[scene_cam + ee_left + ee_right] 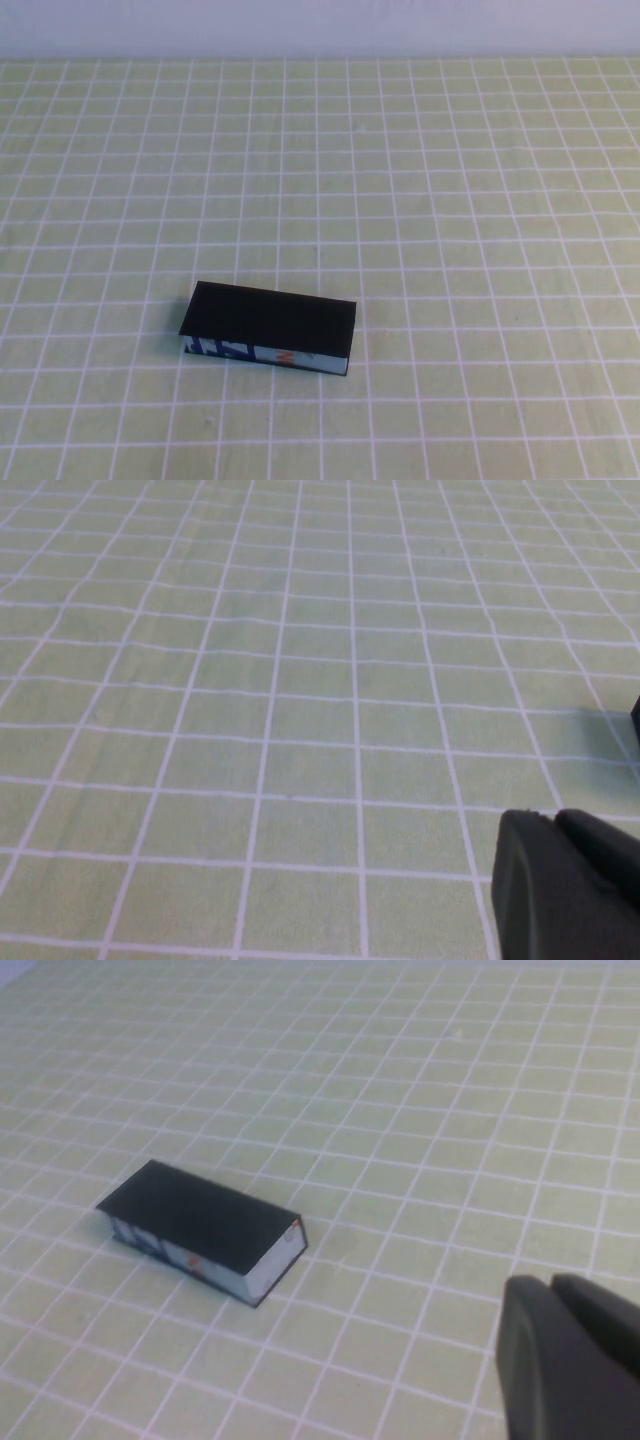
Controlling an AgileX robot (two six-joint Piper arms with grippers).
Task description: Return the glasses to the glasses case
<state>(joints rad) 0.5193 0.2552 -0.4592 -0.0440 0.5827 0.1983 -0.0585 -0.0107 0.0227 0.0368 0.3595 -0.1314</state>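
The glasses case (270, 322) is a flat black box that lies on the green checked cloth, left of the middle and near the front. Its lid is down, and its blue, white and orange printed side faces the front. It also shows in the right wrist view (200, 1222). The glasses are not in view. Neither arm shows in the high view. My left gripper (555, 815) is shut and empty over bare cloth. My right gripper (550, 1280) is shut and empty, well apart from the case.
The green cloth with white grid lines (450, 200) covers the whole table up to a pale wall at the back. A dark sliver (636, 715) shows at the edge of the left wrist view; I cannot tell what it is.
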